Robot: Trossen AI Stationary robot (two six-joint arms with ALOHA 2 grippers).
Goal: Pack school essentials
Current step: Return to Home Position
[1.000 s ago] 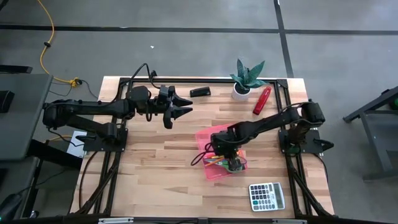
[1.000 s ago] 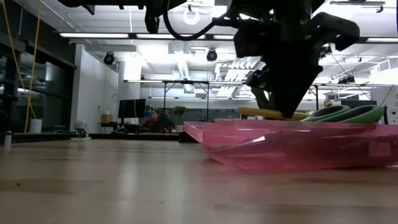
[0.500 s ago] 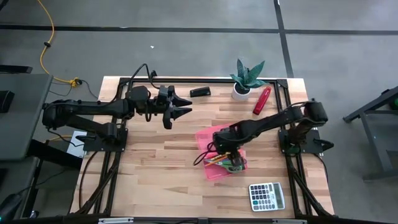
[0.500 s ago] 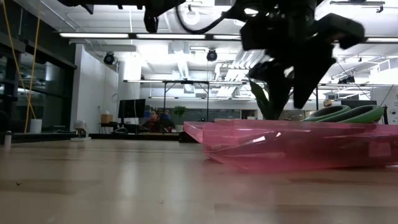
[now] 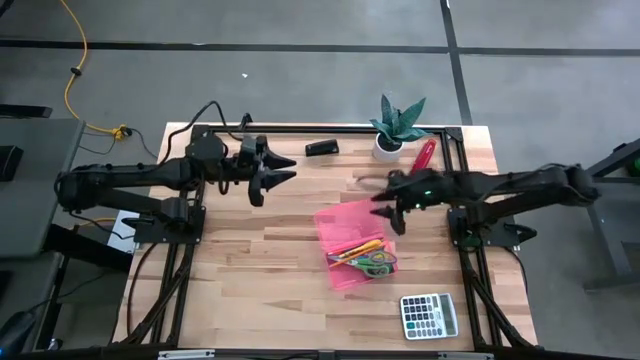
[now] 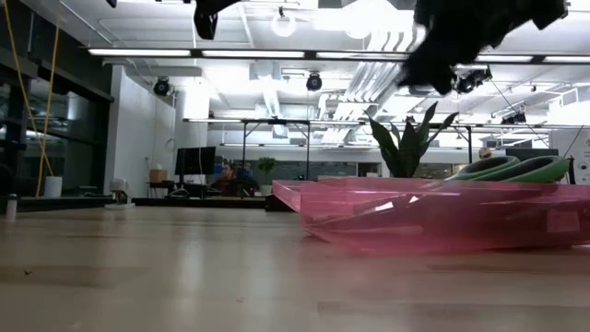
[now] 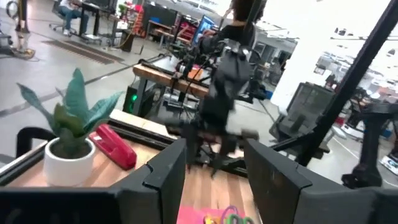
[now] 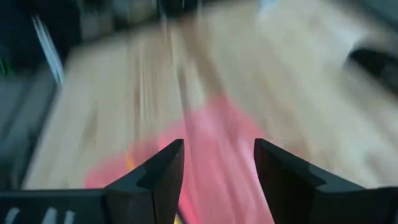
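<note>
Right gripper (image 5: 384,204) aloft beside the pink tray (image 5: 335,226) — fingers spread, empty; left gripper (image 5: 277,171) likewise.

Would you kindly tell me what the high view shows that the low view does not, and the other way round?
Only the high view shows the calculator, the red stapler, and that the left tool and right tool are both open, clear of the tray. Only the low view shows the room beyond the table, with its ceiling lights. Both show the pink tray, the green-handled scissors lying in it, and the potted plant.
</note>
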